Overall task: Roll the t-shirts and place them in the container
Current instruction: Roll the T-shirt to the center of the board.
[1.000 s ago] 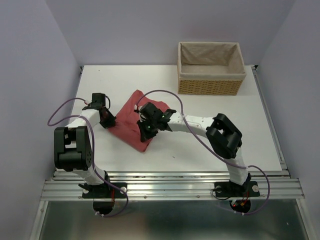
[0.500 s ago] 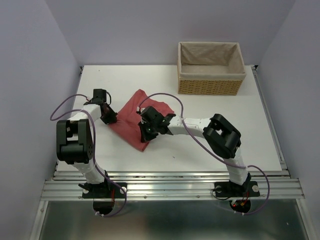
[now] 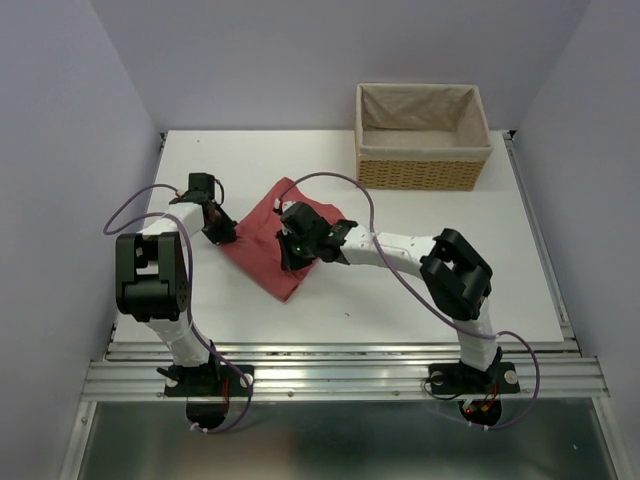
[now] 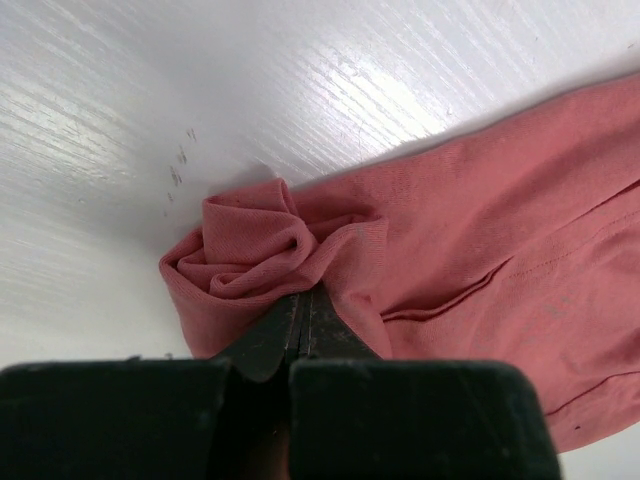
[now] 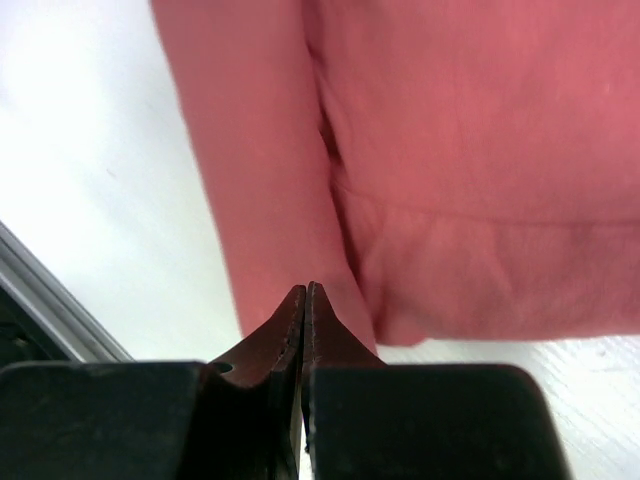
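Left claw (image 4: 303, 294) was clenched on the t-shirt (image 3: 258, 255), pinching one corner w/ a small curl of cloth bunched just ahead of its tips. Right claw (image 5: 305, 290) was clenched too, tips down at a folded edge; couldn't tell if any cloth sat btwn them.

T-shirt lay folded flat on the desk (image 3: 420, 290), well apart from the wicker basket (image 3: 420, 176), on the basket's near-left side. It sat cornerwise: left claw had the corner farthest from the basket, and right claw was over the middle, nearer the basket. Long axis wasn't clear from above, as the patch was approx. square.

Judgement: roll barely begun, only that curl at one corner. Next move prob. turns on the cloth lying basket-ward of the left claw, so the roll would run toward the basket, w/ the left arm leading & the right steadying the other side.
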`<control>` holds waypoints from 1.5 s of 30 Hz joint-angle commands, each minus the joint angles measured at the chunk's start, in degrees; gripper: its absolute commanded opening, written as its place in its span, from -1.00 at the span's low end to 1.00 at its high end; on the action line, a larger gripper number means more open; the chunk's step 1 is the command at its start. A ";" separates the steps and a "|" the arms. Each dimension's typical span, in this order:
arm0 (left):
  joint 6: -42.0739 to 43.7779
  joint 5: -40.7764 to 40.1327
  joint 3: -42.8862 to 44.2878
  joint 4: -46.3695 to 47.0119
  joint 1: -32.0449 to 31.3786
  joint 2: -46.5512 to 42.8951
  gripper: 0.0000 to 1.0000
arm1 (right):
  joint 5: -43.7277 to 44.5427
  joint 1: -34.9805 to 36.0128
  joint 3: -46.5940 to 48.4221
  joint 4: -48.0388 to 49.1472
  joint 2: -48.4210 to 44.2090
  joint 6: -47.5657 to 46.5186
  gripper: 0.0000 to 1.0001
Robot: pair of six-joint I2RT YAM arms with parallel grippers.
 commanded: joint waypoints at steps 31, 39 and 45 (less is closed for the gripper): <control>7.54 -3.39 7.68 -9.16 -0.34 -16.76 0.00 | 8.22 1.49 11.73 4.32 2.56 -3.73 -0.96; 8.95 -6.56 11.56 -14.44 2.82 -21.50 -0.01 | 22.62 9.30 18.58 -4.90 6.15 -14.97 -0.34; 9.03 -7.52 8.14 -15.14 5.46 -26.69 -0.01 | 32.82 14.40 19.55 -5.35 10.02 -22.27 0.10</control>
